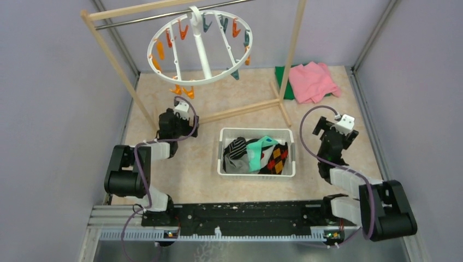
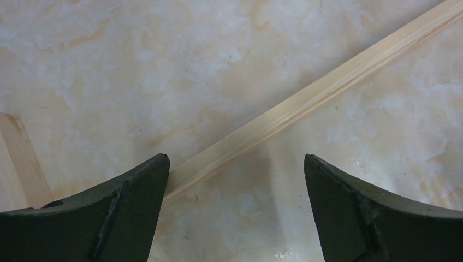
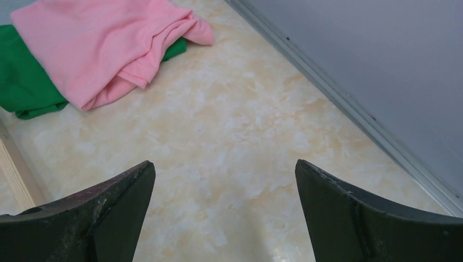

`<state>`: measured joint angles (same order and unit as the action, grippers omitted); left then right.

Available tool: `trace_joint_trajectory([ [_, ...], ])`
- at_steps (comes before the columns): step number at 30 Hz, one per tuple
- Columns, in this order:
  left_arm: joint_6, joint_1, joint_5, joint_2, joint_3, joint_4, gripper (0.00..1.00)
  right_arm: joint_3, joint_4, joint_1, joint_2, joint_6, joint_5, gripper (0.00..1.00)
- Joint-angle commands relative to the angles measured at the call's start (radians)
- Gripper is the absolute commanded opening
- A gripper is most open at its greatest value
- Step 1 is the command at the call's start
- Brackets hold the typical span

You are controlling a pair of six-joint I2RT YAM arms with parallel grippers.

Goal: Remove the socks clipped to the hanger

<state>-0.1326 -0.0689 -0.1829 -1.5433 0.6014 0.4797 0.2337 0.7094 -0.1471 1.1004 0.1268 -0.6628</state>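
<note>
Pale marbled tabletop (image 1: 207, 103) is what I have on all three feeds. At the far left the hanger (image 1: 203, 54) hangs by its hook from the top bar of the wooden rack (image 1: 112, 60). Its orange and teal clips (image 1: 183, 30) dangle bare as far as I can make out, though the ones on the ring's far side are small and partly overlapped. The socks (image 1: 256, 155) lie heaped in the white basket (image 1: 255, 174) at the middle of the table, between the two arms.

The left gripper (image 2: 236, 180) sits low near the rack's foot, jaws spread apart and holding nothing. Its wrist view shows the rack's base rail (image 2: 327, 87) crossing the marble and another wooden piece of the rack at the left edge. The right gripper (image 3: 225, 174) is likewise spread and empty on the right side, looking across bare table toward the pink cloth (image 3: 104, 43) lying over the green cloth (image 3: 27, 82) in the far corner.

I judge the unclipping done, so the step in hand is confirming and parking. To do it well I would check each clip around the ring from the overhead view before calling it. Then I would draw the left arm back along a path that clears the base rail, since a bump there could rock the rack and swing the hanger.
</note>
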Motion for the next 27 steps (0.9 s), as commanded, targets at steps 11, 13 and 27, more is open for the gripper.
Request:
trace_joint_trajectory([
  [11, 0.056, 0.048, 0.057, -0.032, -0.439, 0.929, 0.99, -0.083, 0.528, 0.014, 0.289, -0.086, 0.155, 0.99],
  [13, 0.059, 0.049, 0.068, -0.009, -0.435, 0.882, 0.99, -0.131, 0.644, 0.012, 0.333, -0.118, 0.233, 0.99],
  [27, 0.056, 0.045, 0.08, -0.022, -0.313, 0.666, 0.99, -0.069, 0.543, 0.084, 0.354, -0.06, 0.296, 0.99],
])
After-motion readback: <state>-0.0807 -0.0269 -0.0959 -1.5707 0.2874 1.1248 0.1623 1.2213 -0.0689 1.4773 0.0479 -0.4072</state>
